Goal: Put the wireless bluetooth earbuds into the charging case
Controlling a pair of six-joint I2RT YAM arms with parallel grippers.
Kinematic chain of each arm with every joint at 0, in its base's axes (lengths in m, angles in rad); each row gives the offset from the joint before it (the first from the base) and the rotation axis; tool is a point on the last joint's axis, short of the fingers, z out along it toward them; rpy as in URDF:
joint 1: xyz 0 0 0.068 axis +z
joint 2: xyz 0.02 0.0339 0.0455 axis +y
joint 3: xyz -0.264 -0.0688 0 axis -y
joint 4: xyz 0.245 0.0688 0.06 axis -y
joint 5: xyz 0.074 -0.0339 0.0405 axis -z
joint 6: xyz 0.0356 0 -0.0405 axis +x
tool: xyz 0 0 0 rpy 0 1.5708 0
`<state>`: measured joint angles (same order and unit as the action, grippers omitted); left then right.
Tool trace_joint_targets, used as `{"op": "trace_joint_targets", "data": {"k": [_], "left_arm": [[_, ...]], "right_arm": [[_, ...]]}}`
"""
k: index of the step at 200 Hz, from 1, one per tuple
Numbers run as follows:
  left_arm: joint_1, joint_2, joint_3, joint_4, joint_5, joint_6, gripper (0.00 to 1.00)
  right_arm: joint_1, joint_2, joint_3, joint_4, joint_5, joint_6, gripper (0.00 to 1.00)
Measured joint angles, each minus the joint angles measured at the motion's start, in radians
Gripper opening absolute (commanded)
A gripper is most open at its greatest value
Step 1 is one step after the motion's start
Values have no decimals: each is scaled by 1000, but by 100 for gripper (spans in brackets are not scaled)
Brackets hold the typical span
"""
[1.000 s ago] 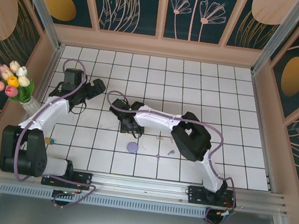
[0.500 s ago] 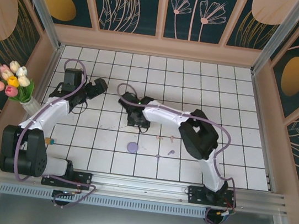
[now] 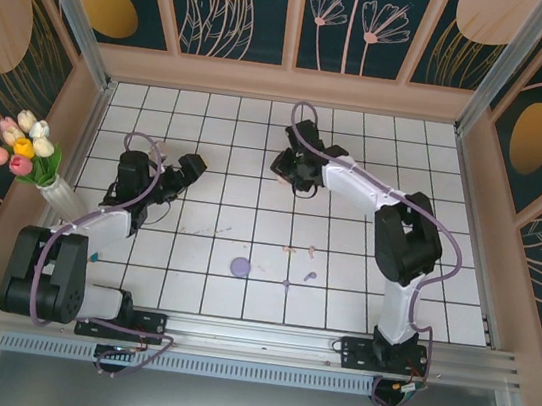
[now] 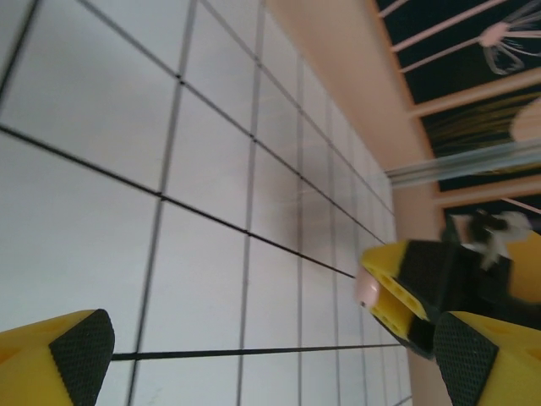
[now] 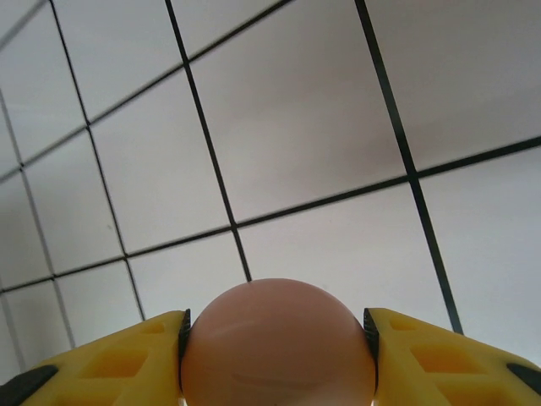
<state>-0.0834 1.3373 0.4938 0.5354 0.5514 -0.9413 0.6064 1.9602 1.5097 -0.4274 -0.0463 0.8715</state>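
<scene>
My right gripper point(image 5: 276, 340) is shut on a round pale pink charging case point(image 5: 275, 317), held above the white tiles. In the top view that gripper point(image 3: 292, 172) is over the back middle of the floor. The left wrist view shows the same pink case point(image 4: 368, 288) between the right arm's yellow fingers. Tiny earbuds lie on the tiles nearer the front: two pale pink specks point(image 3: 290, 250) point(image 3: 312, 252) and two purple specks point(image 3: 286, 285) point(image 3: 309, 275). My left gripper point(image 3: 186, 173) point(image 4: 270, 364) is open and holds nothing, to the left of the earbuds.
A round purple disc point(image 3: 240, 266) lies on the tiles just left of the earbuds. A vase of tulips point(image 3: 25, 153) stands at the left wall. Wooden walls point(image 3: 288, 84) enclose the tiled floor point(image 3: 359, 296).
My right arm has swung from the middle of the floor to the back, carrying the pink case. My left gripper has shifted slightly right and nearer, staying open.
</scene>
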Motion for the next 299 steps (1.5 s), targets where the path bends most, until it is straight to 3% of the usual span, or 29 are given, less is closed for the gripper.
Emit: {"op": "trace_joint_targets", "data": {"k": [56,110,189,299], "left_arm": [[-94,30,-61,276,13,-41,98],[-235,124,-61,403,-56,-28,97],[-333,307,52,458,-168,33,85],[-394,473,123,473,-205,82,73]], "right_arm": [[-48,0,-5,122,-119,107,45],[-48,0,-33,202,-192,190,46],[-48,0,-143,301,-237,328,46],[-26,-4,-163,334,-236,396,46]]}}
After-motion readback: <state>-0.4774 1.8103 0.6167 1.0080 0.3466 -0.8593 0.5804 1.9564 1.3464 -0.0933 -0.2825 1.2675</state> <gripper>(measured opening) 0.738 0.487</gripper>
